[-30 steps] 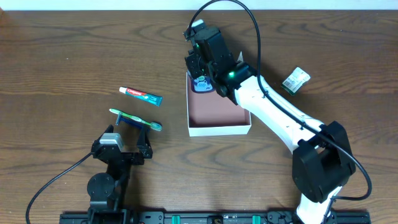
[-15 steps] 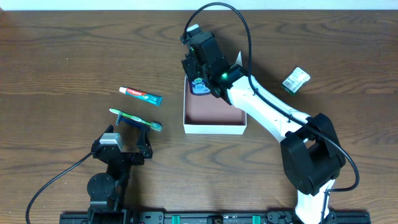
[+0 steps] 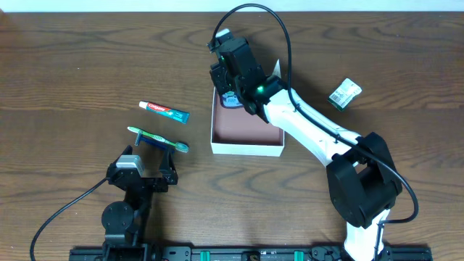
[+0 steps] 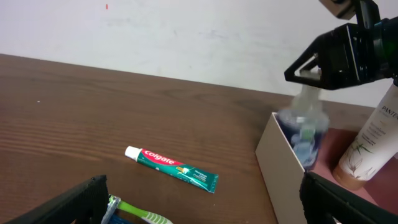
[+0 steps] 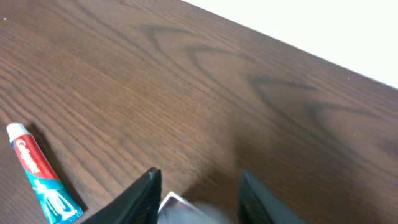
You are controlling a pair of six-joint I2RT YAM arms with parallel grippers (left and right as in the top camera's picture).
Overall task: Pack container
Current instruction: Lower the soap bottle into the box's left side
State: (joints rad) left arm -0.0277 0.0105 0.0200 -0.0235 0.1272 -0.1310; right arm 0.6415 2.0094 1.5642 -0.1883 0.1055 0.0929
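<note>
Currently the wooden tabletop (image 3: 72,58) is carrying everything. The right arm (image 3: 319,134) is reaching diagonally from the near right across the container (image 3: 246,149), which is sitting around mid-table with its pink-brown floor facing up and its white walls showing.

The right gripper (image 5: 198,196) is hanging over the container's far-left corner. Its fingers (image 5: 146,193) are standing partly apart with something pale and blurred between them. I cannot tell whether they are gripping it or clear of it.

The left arm (image 3: 119,214) is sitting at the near left edge. The left gripper (image 3: 145,174) is spread wide with nothing between its fingers, and it is pointing toward the far side of the table, left of the container.

A white Pantene bottle (image 4: 373,143) is leaning inside the container toward its far-right corner. A small clear bottle with blue on it (image 4: 305,127) is showing up blurred in the far-left corner, directly under the right gripper.

Left of the container, a Colgate toothpaste tube (image 3: 164,111) is lying flat on the tabletop. A green toothbrush (image 3: 158,139) is lying nearer the left gripper, on something dark. A small green-and-white packet (image 3: 345,93) is lying on the tabletop right of the container, beyond the arm.
</note>
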